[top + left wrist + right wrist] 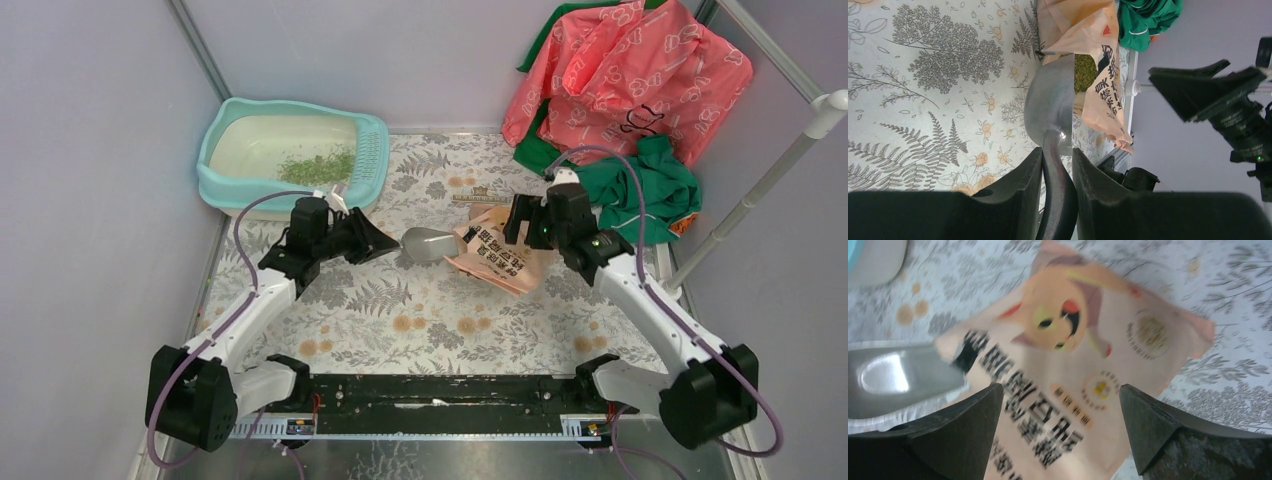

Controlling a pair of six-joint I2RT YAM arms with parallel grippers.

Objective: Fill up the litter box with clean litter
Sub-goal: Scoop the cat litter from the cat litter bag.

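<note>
Pinching the scoop (pixel 1050 110), left gripper (pixel 1057 154) faces right gripper (pixel 1060 390), spread wide over bag (pixel 1073 335).

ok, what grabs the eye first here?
The pink bag mid-table, with the left pincer holding a grey scoop at its mouth. Far left, the turquoise litter box holds only a small patch of green litter. A pink-and-green cloth heap fills the far right corner.

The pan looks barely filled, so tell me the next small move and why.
Probably ease the scoop forward into the mouth of the bag. The left claw grips the scoop's handle, its bowl sits empty at the opening where green litter shows, and the litter box holds only a thin patch. The right claw hangs open over the bag.
</note>
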